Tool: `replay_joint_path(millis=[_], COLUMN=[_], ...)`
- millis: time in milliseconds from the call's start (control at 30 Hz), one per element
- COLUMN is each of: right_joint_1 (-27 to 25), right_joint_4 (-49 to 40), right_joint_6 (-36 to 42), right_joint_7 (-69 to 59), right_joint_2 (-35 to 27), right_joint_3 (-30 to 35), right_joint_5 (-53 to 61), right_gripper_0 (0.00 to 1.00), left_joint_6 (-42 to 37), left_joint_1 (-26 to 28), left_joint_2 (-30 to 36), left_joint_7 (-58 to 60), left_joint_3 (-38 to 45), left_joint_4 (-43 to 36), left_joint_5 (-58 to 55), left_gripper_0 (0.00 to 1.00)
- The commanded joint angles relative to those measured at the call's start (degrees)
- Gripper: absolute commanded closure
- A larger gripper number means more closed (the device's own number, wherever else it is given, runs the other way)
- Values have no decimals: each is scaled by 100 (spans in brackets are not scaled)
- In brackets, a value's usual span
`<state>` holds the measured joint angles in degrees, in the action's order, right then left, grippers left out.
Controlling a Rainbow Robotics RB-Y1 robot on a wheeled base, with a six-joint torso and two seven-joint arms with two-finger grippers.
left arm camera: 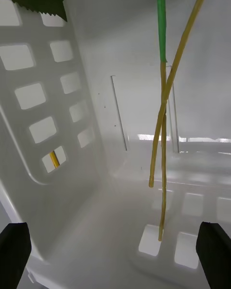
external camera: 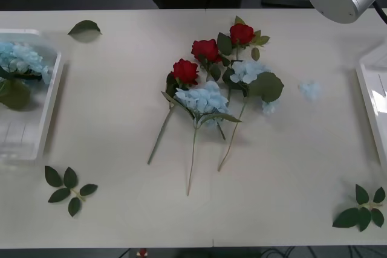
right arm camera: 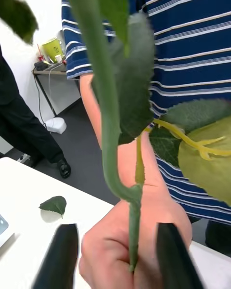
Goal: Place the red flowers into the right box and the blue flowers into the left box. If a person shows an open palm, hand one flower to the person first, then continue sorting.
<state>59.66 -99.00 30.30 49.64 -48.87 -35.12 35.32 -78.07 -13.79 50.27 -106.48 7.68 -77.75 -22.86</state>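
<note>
Roses (external camera: pixel 205 49), three of them, lie mid-surface in a heap with blue flowers (external camera: pixel 202 98), stems pointing toward the robot. More blue flowers (external camera: pixel 21 58) lie in the left box (external camera: pixel 51 98); the right box (external camera: pixel 369 98) shows at the surface's (external camera: pixel 121 119) right edge. Loose leaf sprigs (external camera: pixel 68 188) lie near both near corners. In the right wrist view, the right claw (right arm camera: pixel 115 255) has its fingers (right arm camera: pixel 60 257) apart either side of a green stem (right arm camera: pixel 108 125), which a person's hand (right arm camera: pixel 134 241) grips. The left claw (left arm camera: pixel 115 255) is spread wide inside the left box, over yellow-green stems (left arm camera: pixel 163 125)
</note>
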Motion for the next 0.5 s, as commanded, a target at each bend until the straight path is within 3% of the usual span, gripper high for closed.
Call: replay_joint_path(millis=[33, 500], right_joint_1=[195, 195], right_joint_4=[-41, -41], right_joint_6=[-33, -33], right_joint_7=[-200, -200], right_joint_2=[-70, -70], right_joint_3=[75, 75], right_joint_5=[-7, -7], right_gripper_0=[0, 0], left_joint_6=[-24, -33], left_joint_1=[-159, -150], left_joint_2=[-18, -70], left_joint_7=[-136, -127], left_joint_3=[137, 120], left_joint_4=[-47, -12], left_joint_5=[-17, -17], left_gripper_0=[0, 0])
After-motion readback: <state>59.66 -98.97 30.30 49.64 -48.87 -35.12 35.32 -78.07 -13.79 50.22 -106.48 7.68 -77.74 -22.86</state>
